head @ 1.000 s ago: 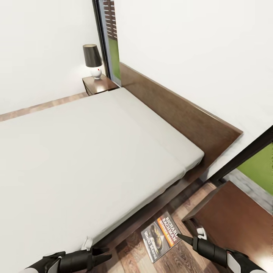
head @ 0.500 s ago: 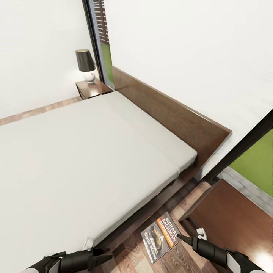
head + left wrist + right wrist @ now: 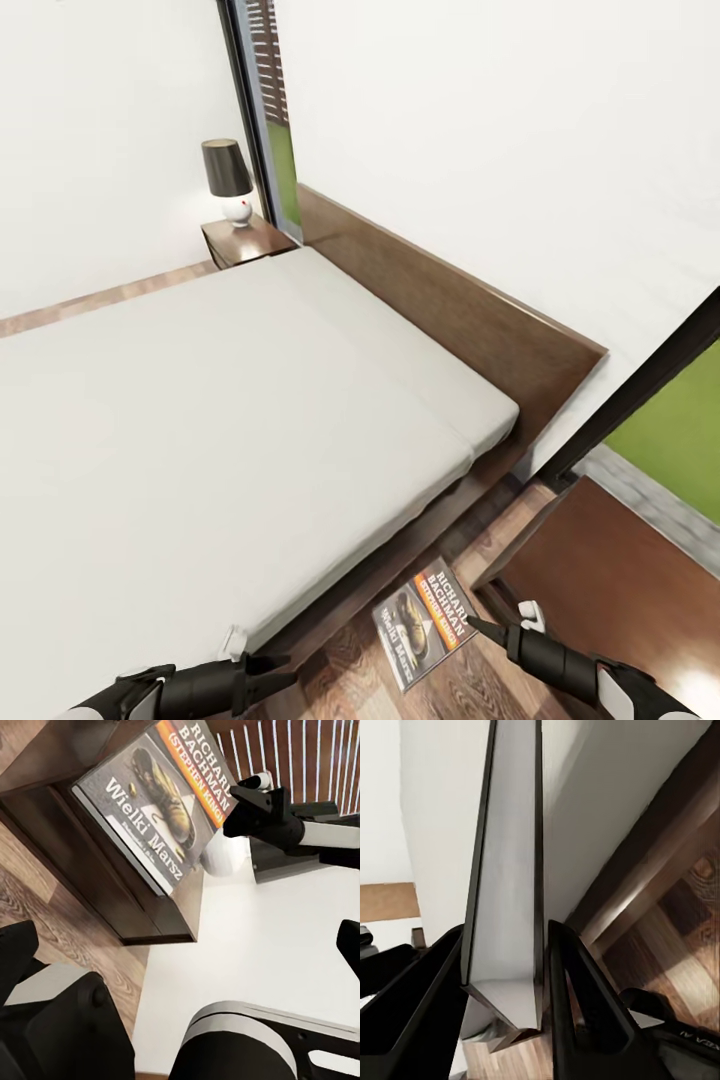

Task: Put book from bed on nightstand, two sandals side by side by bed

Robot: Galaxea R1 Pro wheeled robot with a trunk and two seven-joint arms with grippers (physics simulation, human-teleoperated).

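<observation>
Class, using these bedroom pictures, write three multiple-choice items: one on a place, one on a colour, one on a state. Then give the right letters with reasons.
1. Where is the book?
A. on the mattress
B. held by the right gripper above the floor
C. on the far nightstand

2. What colour is the lamp shade?
A. black
B. blue
C. orange

3. How is the right gripper?
A. open
B. shut on the book
C. shut on nothing

Key: 1 B, the book hangs beside the bed at the gripper's tip; 2 A, the shade is black over a white base; 3 B, the right wrist view shows both fingers pressing the book's edge.
</observation>
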